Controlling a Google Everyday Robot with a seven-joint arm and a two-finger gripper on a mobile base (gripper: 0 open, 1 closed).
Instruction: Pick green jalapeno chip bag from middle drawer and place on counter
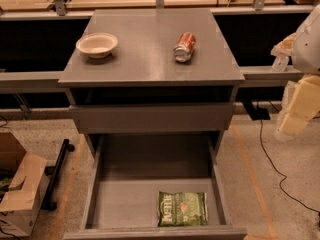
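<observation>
The green jalapeno chip bag point(182, 208) lies flat on the floor of the open middle drawer point(125, 204), near the drawer's front right. The counter point(145, 64) is the grey top slab of the cabinet above it. My gripper point(295, 111) hangs at the right edge of the view, to the right of the cabinet, higher than the counter top. It is well above and to the right of the bag, touching nothing and holding nothing.
A pale bowl point(97, 44) stands at the counter's left, and a red-orange soda can point(184, 47) lies on its side at the right. The upper drawer front point(150, 117) is shut. A cardboard box point(17, 189) sits on the floor at left, a black cable point(270, 159) at right.
</observation>
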